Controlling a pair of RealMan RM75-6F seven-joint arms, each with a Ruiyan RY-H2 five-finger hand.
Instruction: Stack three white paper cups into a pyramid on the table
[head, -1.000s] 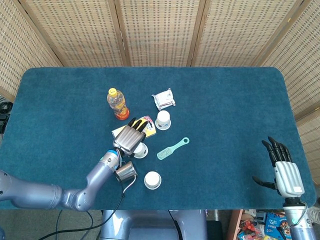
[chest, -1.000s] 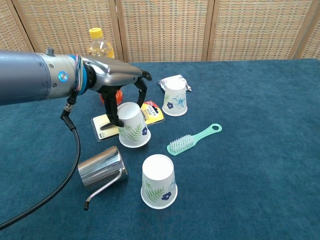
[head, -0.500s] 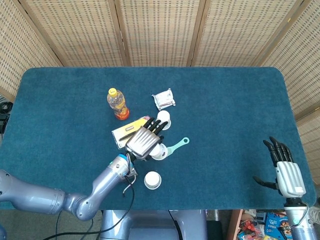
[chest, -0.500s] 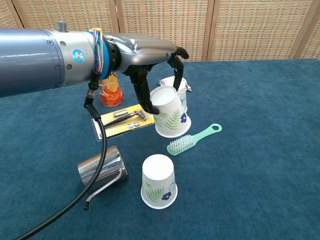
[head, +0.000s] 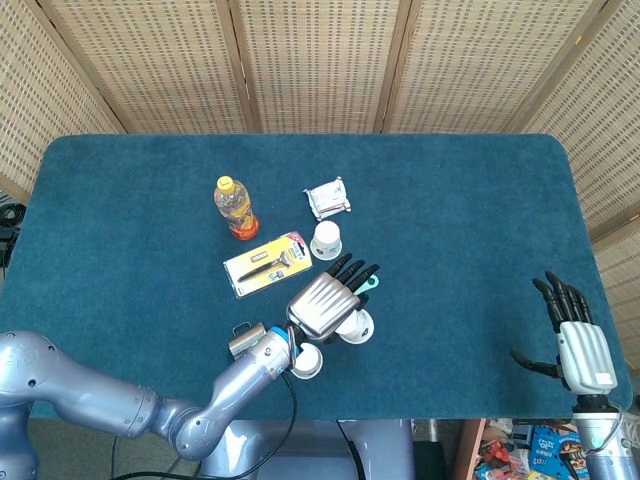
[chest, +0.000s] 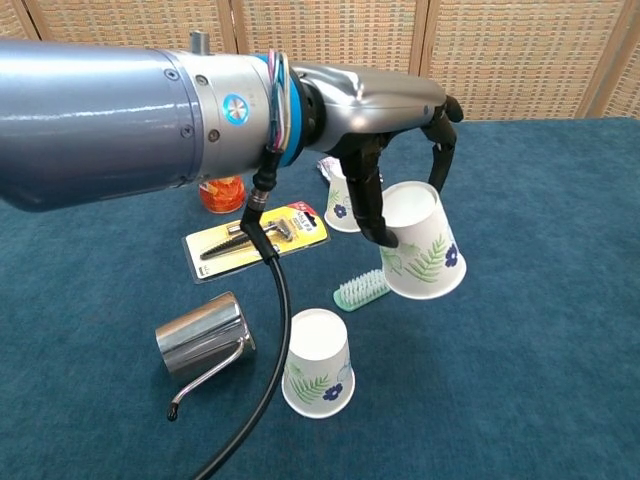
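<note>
My left hand (chest: 392, 108) holds a white paper cup (chest: 420, 242) with a leaf print, upside down and tilted, lifted above the table; in the head view this held cup (head: 356, 325) shows just under the left hand (head: 325, 303). A second cup (chest: 317, 362) stands upside down near the front edge, to the lower left of the held one. The third cup (chest: 340, 200) stands upside down further back, partly hidden behind the fingers. My right hand (head: 578, 340) hovers over the table's right front corner, fingers apart, holding nothing.
A teal brush (chest: 360, 290) lies below the held cup. A metal pitcher (chest: 200, 335) lies on its side at front left. A razor pack (chest: 262, 232), an orange bottle (head: 235, 208) and a tissue pack (head: 328, 198) sit behind.
My left hand has carried the cup from beside the razor pack rightward and forward, lifting it over the brush. The right hand has barely moved.
</note>
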